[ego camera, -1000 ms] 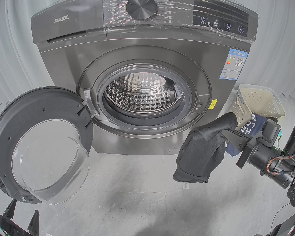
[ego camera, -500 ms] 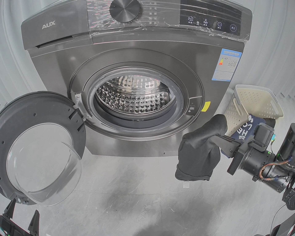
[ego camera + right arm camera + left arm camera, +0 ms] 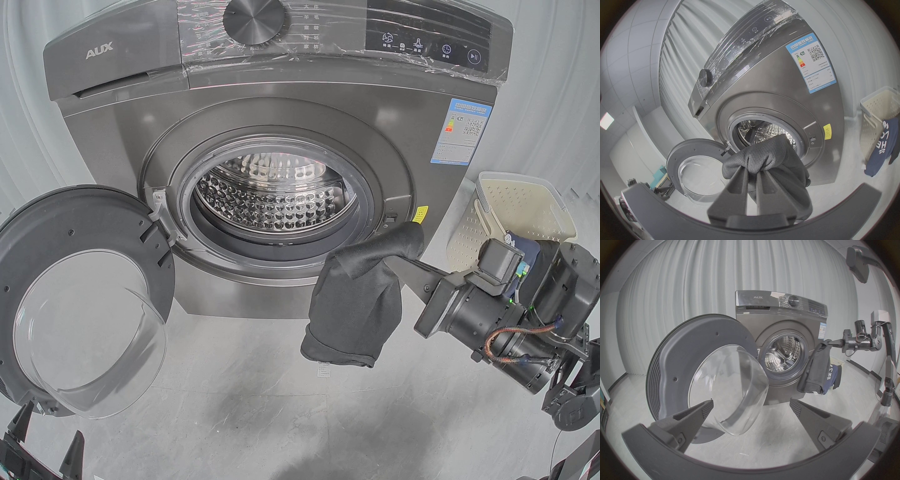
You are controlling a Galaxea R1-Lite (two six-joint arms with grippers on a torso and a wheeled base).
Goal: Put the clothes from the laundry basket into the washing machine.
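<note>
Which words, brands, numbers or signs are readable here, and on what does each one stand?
"AUX": logo on the washing machine, upper left panel.
"HE": white letters on the navy garment hanging from the laundry basket; the other letters are unclear.
Energy label: print too small to read.
Yellow sticker: too small to read.
Control panel: symbols only, no readable words.

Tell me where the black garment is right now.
In the head view the black garment hangs from the right gripper, right of centre, just below and right of the washing machine's open drum, with the laundry basket farther right.
</note>
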